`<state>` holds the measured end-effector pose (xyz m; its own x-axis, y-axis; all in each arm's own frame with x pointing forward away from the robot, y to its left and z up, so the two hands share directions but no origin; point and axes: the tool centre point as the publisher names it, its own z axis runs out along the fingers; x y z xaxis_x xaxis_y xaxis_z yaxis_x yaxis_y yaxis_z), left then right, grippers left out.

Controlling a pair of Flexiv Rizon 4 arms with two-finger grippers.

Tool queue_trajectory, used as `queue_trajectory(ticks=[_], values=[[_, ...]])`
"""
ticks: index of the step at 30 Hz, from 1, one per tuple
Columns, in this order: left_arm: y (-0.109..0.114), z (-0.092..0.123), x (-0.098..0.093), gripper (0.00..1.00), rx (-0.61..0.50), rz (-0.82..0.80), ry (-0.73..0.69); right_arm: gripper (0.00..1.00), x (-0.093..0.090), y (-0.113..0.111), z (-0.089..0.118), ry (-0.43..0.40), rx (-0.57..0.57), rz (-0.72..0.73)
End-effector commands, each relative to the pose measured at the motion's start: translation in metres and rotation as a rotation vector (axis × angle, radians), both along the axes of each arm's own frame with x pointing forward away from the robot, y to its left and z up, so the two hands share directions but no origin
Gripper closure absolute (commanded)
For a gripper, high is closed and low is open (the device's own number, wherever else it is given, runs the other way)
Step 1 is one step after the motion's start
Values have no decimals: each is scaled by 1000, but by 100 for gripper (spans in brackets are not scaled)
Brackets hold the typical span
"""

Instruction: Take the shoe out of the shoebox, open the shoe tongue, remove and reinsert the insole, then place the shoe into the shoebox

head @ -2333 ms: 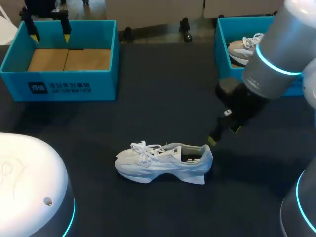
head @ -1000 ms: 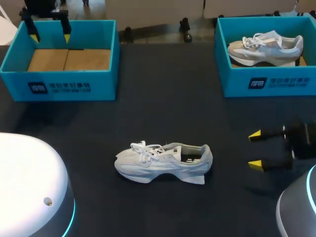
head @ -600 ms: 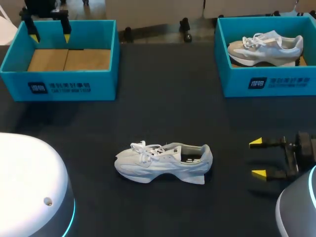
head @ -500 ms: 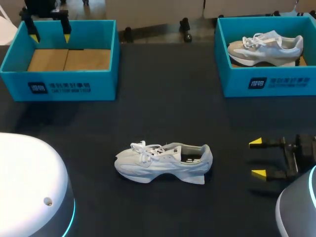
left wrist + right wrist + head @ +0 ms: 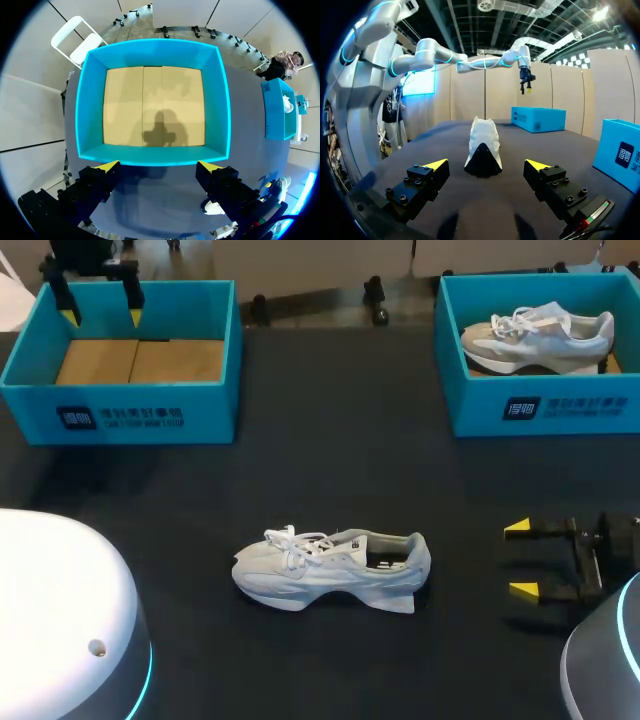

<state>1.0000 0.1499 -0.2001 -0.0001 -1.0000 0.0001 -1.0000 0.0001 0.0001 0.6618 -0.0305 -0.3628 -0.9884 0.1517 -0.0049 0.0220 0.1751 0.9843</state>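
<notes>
The shoe (image 5: 335, 568) sits on its sole mid-table (image 5: 330, 460), toe toward the left arm's side and heel toward the right end effector (image 5: 520, 559), which hangs low and well apart from it, fingers spread and empty. From above, the left end effector (image 5: 100, 315) hovers over the bare left shoebox (image 5: 120, 410), also wide open, and a second shoe (image 5: 540, 335) lies in the right shoebox (image 5: 540, 405). Whether the insole sits in the dark opening I can't make out from here. The left wrist view looks straight down at that box's cardboard floor (image 5: 152, 105), nothing between the fingers. The right wrist view has the heel (image 5: 482, 155) dead ahead, centred between the fingers. I'd go in level, pinch the heel's upper wall rather than the sole, and bring the left arm over for the tongue.
</notes>
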Motion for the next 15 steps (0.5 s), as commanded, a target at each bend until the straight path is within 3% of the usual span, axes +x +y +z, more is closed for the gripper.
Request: queue_trajectory(ticks=[1, 15], values=[[0, 0, 0, 0, 0, 0, 0, 0, 1, 9, 6, -4, -29, -18], [0, 0, 0, 0, 0, 0, 0, 0, -6, 32, 1, 47, -53, -125]])
